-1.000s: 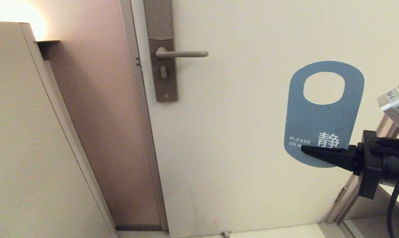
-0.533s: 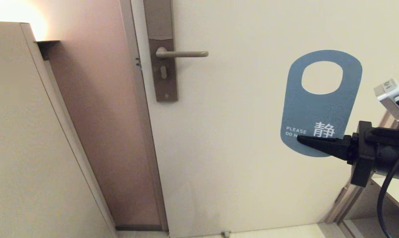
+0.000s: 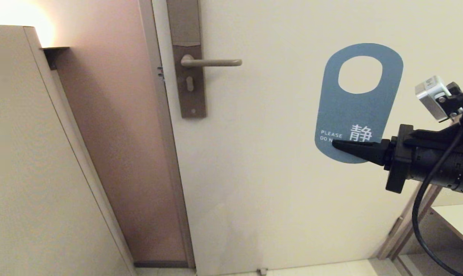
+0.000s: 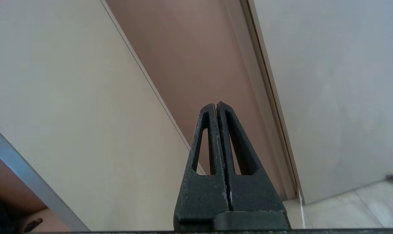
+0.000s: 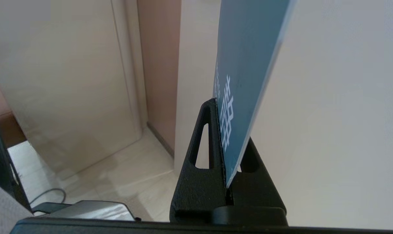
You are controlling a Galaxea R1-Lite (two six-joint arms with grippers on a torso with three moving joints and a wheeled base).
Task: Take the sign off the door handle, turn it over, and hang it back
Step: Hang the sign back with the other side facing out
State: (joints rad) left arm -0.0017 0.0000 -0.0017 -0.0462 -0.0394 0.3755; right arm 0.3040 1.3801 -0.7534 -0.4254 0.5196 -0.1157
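My right gripper is pinched tight on the bottom rounded end of the flat blue card sign, blue "PLEASE DO N…" face toward me. I grip low so the oval hole at the top stays free to go over the lever. The sign stands upright in front of the cream door, well right of the slim beige-grey lever door handle, which is bare. Flip looks done; rehanging is what's left. My left gripper is parked, fingers pressed together, holding nothing.
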